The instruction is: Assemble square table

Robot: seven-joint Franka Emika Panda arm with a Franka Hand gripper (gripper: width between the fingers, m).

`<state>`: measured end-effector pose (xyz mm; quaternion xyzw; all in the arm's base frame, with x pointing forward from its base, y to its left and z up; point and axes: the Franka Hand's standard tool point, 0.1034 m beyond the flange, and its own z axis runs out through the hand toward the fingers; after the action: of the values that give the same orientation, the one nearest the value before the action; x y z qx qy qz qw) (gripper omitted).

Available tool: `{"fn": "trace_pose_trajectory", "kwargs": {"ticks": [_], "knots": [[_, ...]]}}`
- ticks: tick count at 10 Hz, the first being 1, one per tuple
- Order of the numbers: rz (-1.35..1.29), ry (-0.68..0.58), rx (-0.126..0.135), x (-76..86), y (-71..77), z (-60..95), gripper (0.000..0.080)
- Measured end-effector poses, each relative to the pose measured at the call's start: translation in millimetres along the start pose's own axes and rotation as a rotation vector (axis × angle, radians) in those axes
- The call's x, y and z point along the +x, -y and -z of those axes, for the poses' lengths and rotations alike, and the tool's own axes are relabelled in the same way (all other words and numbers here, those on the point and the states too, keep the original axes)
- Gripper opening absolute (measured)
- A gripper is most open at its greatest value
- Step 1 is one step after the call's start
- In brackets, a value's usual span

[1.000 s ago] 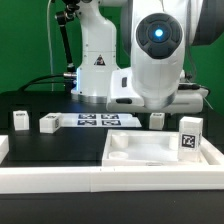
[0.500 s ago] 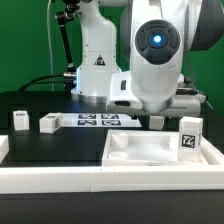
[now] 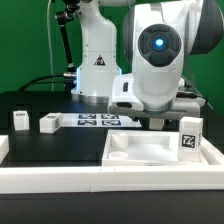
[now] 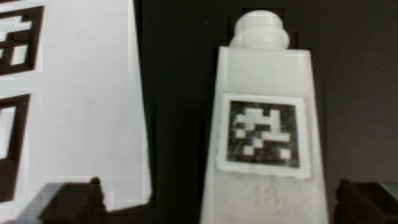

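Note:
The square table top [image 3: 160,152], a white slab with a raised rim, lies at the front on the exterior view's right. One tagged leg [image 3: 190,135] stands upright at its right edge. Two more legs [image 3: 20,120] [image 3: 49,123] lie on the left. My gripper [image 3: 157,120] is low behind the slab, over another leg that the arm mostly hides there. In the wrist view this leg [image 4: 263,130] lies lengthwise, tag up, between my dark fingertips [image 4: 71,200]. My gripper [image 4: 217,205] is open, a jaw on each side of the leg with gaps showing.
The marker board [image 3: 100,121] lies on the black table just left of my gripper and also shows beside the leg in the wrist view [image 4: 63,100]. A long white rail [image 3: 100,182] borders the front. The robot base [image 3: 98,70] stands at the back.
The arm has come down over the leg behind the slab, and the leg still partly shows between its fingers in the exterior view. Nothing else has moved.

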<state>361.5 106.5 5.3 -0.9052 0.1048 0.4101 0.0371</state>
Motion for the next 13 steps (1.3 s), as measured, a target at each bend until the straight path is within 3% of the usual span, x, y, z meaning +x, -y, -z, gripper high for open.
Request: {"fn": "trace_pose_trajectory", "kwargs": {"ticks": [4,7,11,13], "knots": [[-0.002,0.001,-0.01,-4.0,7.6,-8.4,0.0649],[-0.002,0.0,-0.009,-3.7,7.8,-7.9,0.0287],[0.003,-0.002,-0.009,-2.9,7.7,-6.4,0.0288],[0.032,-0.004,-0.007,-2.4,4.0,1.5,0.0288]]}}
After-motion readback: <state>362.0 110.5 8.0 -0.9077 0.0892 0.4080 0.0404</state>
